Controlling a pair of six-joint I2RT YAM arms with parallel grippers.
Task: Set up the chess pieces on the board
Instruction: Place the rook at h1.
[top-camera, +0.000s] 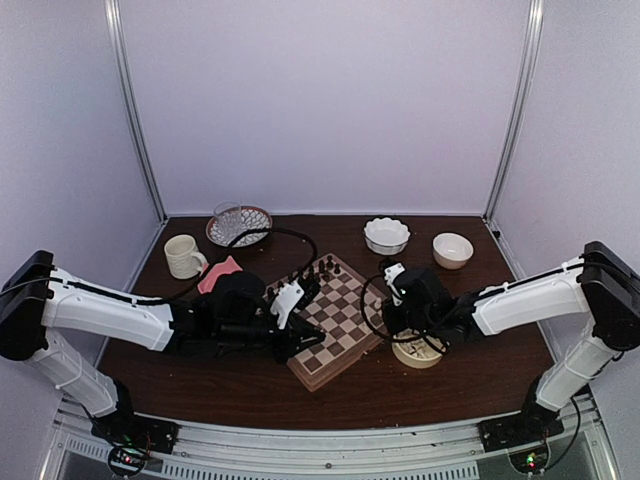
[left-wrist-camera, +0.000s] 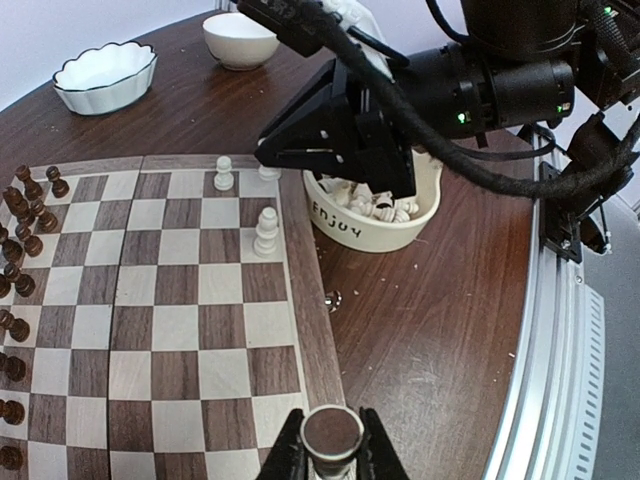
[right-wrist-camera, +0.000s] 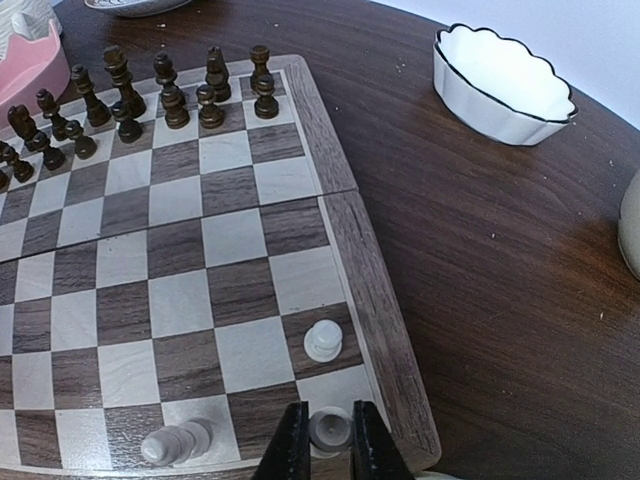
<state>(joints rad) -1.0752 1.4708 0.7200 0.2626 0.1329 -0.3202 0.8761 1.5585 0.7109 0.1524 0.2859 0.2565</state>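
Partly hidden: bowl (left-wrist-camera: 360, 236) of chess pieces (left-wrist-camera: 385, 208).

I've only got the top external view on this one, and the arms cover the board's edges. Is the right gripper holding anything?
Observer: Yes. Its wrist view shows the right gripper shut on a cream chess piece at a corner square of the board.
Operator: And the left one?
Observer: The left gripper is shut on a piece near the board's edge. Only a round dark face with a pale rim shows, so I cannot name it.
Operator: Where do the pieces come from?
Observer: A cream bowl lettered ENJOY, beside the board under the right arm, holds more cream pieces.
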